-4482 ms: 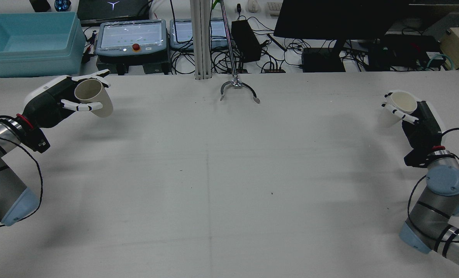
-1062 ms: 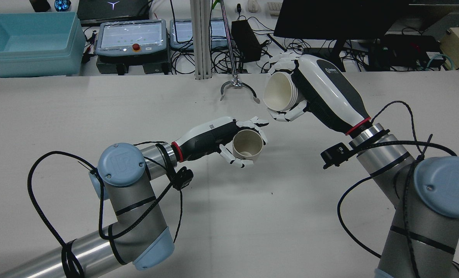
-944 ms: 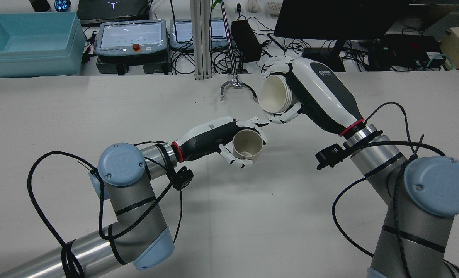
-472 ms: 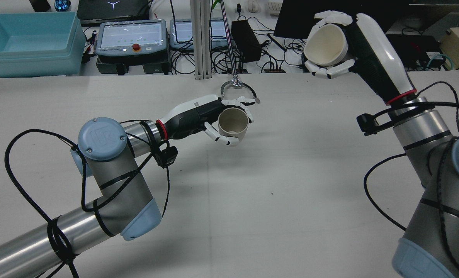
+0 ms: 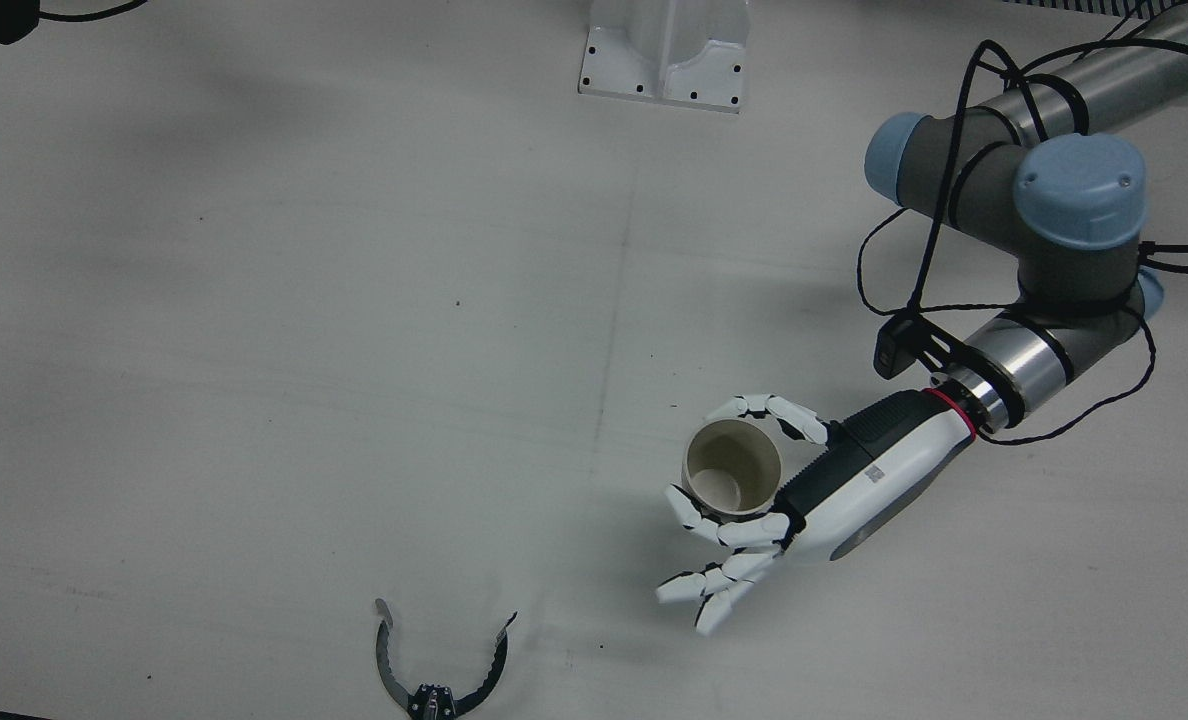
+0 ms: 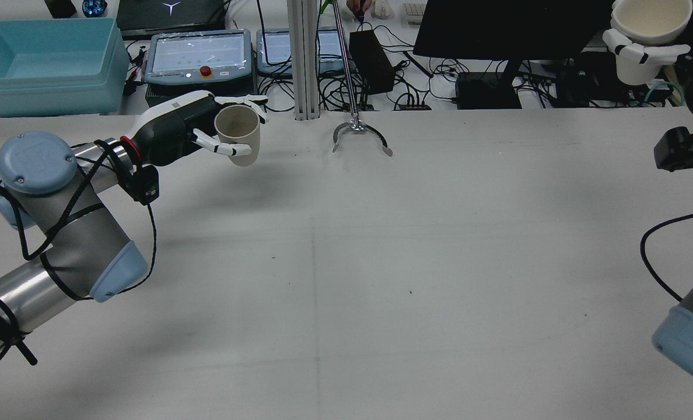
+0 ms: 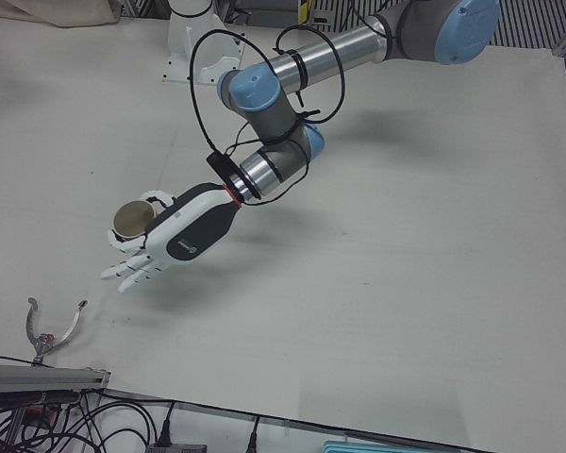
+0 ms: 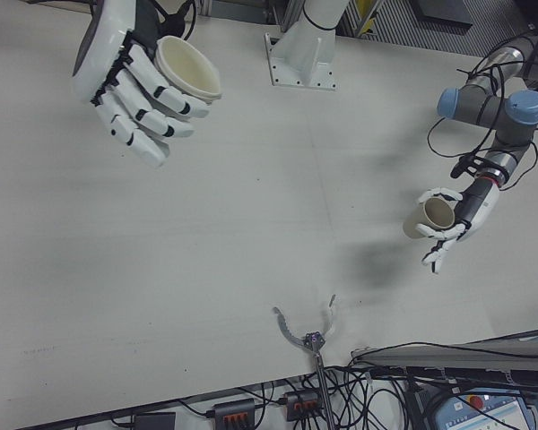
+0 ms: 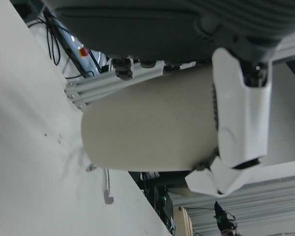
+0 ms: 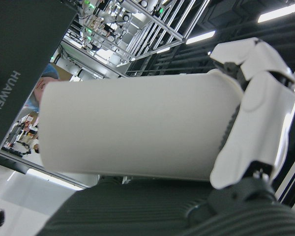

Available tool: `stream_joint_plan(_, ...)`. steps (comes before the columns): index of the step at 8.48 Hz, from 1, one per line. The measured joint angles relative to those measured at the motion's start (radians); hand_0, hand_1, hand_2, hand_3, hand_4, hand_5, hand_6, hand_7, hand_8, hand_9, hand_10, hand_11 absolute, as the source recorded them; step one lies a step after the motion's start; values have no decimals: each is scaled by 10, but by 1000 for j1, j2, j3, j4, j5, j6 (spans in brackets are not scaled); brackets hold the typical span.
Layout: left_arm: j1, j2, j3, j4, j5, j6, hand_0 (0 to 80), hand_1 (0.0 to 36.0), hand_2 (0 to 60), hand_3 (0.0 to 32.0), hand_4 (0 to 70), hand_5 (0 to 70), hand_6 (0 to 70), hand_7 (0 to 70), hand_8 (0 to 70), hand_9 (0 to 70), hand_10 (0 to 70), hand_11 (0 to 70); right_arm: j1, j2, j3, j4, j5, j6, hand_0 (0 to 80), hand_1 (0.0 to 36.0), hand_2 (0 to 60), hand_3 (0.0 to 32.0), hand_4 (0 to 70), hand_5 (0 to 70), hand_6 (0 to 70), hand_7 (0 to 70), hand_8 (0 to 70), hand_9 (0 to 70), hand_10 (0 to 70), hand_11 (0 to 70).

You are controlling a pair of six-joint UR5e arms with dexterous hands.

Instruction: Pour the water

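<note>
Bare white counter (image 6: 346, 280) fills the station, with a cluttered bench of screens and cables behind it. Your left hand (image 6: 177, 125) has its fingers (image 6: 224, 149) clamped round the tan cup (image 6: 238, 134), which stands upright, mouth up, raised off the counter and just to the view's left of the metal claw (image 6: 358, 135) in the rear view. Your right hand (image 8: 130, 76) has its fingers wrapped on the white cup (image 6: 647, 29), also upright, held high. Measured from the claw, the two cups sit on opposite sides and well apart, so any pour first needs them brought together over the centre. I cannot tell whether either holds water.
</note>
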Motion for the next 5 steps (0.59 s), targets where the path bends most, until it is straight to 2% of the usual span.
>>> stream_joint_plan(2,-35,192,-36,-17,-120,-101,529,360,600,0,322,317,49,127,0,11,41,90,8,-11,-148,5,65,254,467,272,600,0,219,347,345,394,196,253,303,450)
stream_joint_plan(3,-41,257,-46,-23,-162,-137,525,360,600,0,314,309,47,122,0,10,45,94,8,-13,-196,6,77,331,461,250,600,0,227,333,361,403,223,289,326,477)
stream_joint_plan(5,-43,320,-52,-29,-204,-155,523,360,600,0,310,307,48,123,0,10,46,96,-4,-17,-245,17,86,390,452,221,600,0,174,260,343,352,256,327,363,524)
